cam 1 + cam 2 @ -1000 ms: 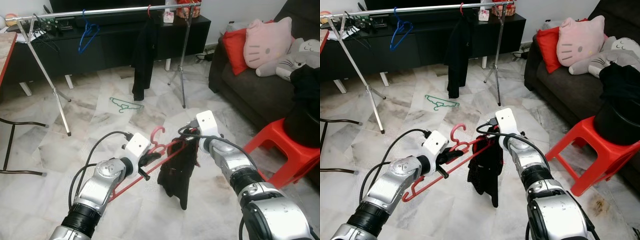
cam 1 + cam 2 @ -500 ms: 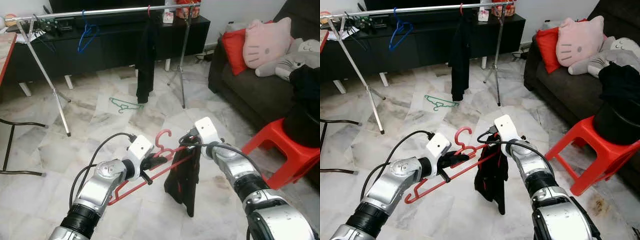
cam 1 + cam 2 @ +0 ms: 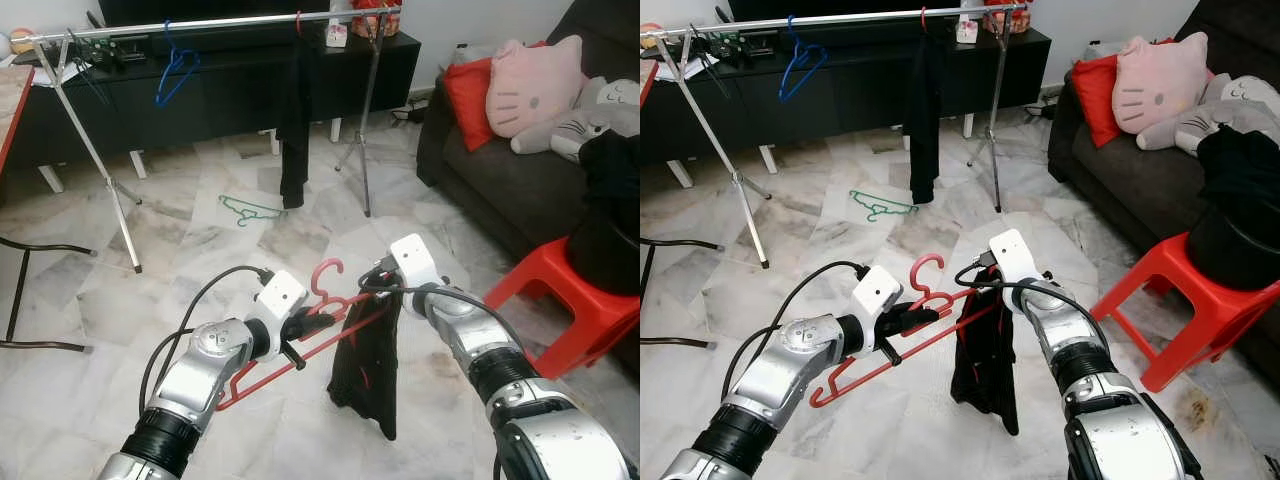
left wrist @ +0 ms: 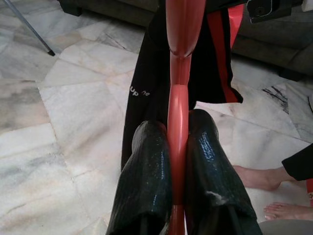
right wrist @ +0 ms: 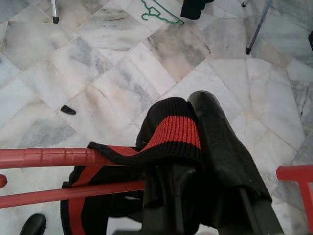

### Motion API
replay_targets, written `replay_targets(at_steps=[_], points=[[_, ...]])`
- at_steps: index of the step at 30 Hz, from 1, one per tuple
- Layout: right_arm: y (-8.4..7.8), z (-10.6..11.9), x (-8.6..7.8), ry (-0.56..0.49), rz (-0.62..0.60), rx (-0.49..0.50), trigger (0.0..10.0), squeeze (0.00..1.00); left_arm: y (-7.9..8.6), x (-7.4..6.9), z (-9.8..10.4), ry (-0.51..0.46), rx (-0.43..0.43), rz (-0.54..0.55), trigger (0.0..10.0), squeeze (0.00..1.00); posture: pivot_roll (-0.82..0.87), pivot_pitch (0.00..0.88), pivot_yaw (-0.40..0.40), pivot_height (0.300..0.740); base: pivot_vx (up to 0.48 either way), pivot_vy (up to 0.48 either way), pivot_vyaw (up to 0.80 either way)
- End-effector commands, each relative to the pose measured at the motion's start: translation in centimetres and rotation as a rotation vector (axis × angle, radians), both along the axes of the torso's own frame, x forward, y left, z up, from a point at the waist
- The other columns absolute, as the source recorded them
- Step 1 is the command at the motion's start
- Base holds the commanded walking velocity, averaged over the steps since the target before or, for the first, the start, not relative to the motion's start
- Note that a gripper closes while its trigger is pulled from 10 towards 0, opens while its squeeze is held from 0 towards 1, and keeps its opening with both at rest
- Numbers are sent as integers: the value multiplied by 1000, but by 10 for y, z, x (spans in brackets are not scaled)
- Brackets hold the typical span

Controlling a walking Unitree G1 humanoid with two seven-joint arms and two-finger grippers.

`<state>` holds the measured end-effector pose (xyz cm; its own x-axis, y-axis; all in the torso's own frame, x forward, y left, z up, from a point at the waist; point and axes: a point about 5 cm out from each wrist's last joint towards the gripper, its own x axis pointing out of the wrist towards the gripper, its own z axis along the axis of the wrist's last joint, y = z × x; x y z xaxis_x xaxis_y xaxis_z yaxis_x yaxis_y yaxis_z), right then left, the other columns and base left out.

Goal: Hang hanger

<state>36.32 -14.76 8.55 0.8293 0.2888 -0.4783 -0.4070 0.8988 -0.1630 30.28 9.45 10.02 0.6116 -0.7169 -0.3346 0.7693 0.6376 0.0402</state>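
A red plastic hanger [image 3: 262,377] slants low over the floor in front of me. My left gripper [image 3: 312,324] is shut on its neck just below the hook [image 3: 325,272]; in the left wrist view both black fingers [image 4: 146,166] press the red bar [image 4: 177,112]. A black garment [image 3: 366,370] with red trim hangs from the hanger's right end. My right gripper [image 3: 377,287] is shut on the garment's ribbed black-and-red edge [image 5: 172,133], right beside the hanger arm [image 5: 49,156].
A metal clothes rail [image 3: 200,22] stands ahead with a blue hanger [image 3: 176,70] and a dark garment [image 3: 293,120] on it. A green hanger [image 3: 250,210] lies on the marble floor. At right are a sofa [image 3: 480,170] and a red stool [image 3: 570,290]. A person's bare feet [image 4: 264,178] are close by.
The left gripper shifted slightly right with the hanger. The black garment has unfolded and now hangs longer and straighter. The dark garment on the rail has swung right.
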Motion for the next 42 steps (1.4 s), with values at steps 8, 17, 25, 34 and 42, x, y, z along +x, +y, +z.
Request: replay_targets(at_steps=[8,17,25,34,42], points=[[0,7,3,-34,9,-3,10000,0,-4,-1,6,-19,-11,-20,10000,0,-41,0,-67,740,0,0,0],[-1,6,2,-56,-114,-13,10000,0,12,10,-15,3,207,149,10000,0,-38,21,-76,740,0,0,0],[3,4,0,-44,-104,-4,10000,0,10,11,-15,-14,196,165,10000,0,-38,23,-75,740,0,0,0],[6,4,-2,-29,-72,7,10000,0,2,10,-4,-13,62,133,10000,0,-41,26,-77,740,0,0,0],[-3,9,0,-41,-42,-19,10000,0,-3,0,-1,11,16,5,10000,0,-41,26,-75,740,0,0,0]])
